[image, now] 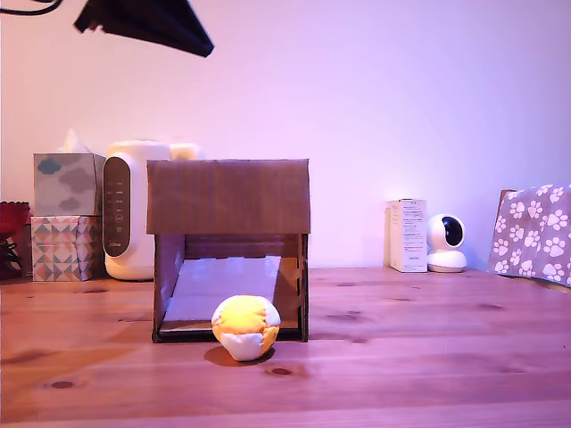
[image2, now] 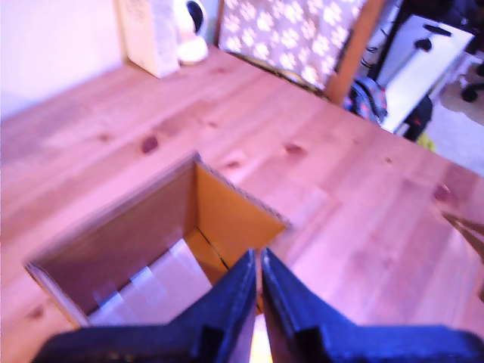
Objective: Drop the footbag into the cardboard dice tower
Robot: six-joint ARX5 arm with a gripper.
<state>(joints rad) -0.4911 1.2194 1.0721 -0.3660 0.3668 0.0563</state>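
The footbag [image: 245,326], a small yellow-orange and white stitched ball, rests on the wooden table, touching the front edge of the cardboard dice tower [image: 228,196] at its lower opening. Behind the ball, the pale ramp [image: 223,283] slopes down inside the box. My gripper [image: 203,45] is a dark shape high at the exterior view's upper left, well above the tower. In the wrist view the gripper [image2: 254,259] hangs over the tower's open top [image2: 151,242], its dark fingers [image2: 281,302] pressed almost together and holding nothing. A thin yellowish sliver shows in the slit between them.
Behind the tower, at the exterior view's left, stand stacked patterned tissue boxes [image: 66,214] and a white appliance [image: 134,209]. At the right are a white carton [image: 408,235], a small white camera [image: 445,242] and a paw-print cloth [image: 535,234]. The wooden table [image: 428,357] stretches to the right.
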